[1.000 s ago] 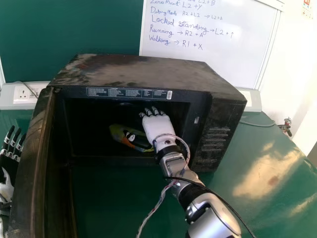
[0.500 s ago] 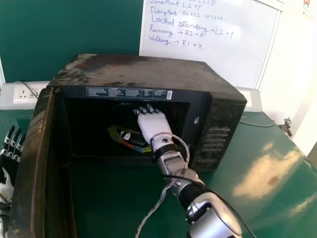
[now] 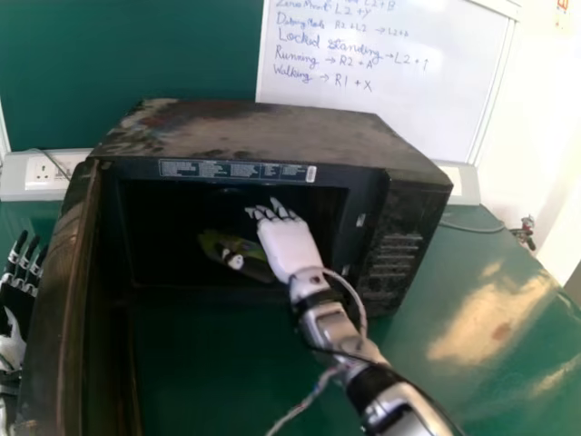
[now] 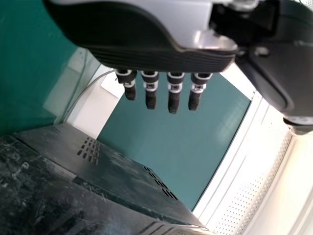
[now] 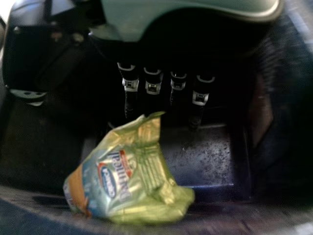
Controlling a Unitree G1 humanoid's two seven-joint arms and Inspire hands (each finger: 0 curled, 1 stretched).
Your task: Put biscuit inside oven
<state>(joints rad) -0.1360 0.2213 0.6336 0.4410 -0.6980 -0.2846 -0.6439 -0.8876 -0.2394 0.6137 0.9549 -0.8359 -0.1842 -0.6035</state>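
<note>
Black-and-white left robot hand (image 3: 16, 289) idle at far left, fingers extended, empty. Next, microwave door (image 3: 56, 309) swung open; closing it isn't asked for. Biscuit packet (image 3: 238, 258) lies inside the microwave oven (image 3: 250, 132), so placing looks done, task nearly complete. Packet's long axis slants from back-left to front-right in head view; a crimped edge (image 5: 155, 125) points toward the fingertips in right wrist view. Can't tell which end counts as front. Right robot hand (image 3: 289, 247) also in the cavity, fingers loosely straight, gripping nothing; only backing out seems left, without dragging the packet.
</note>
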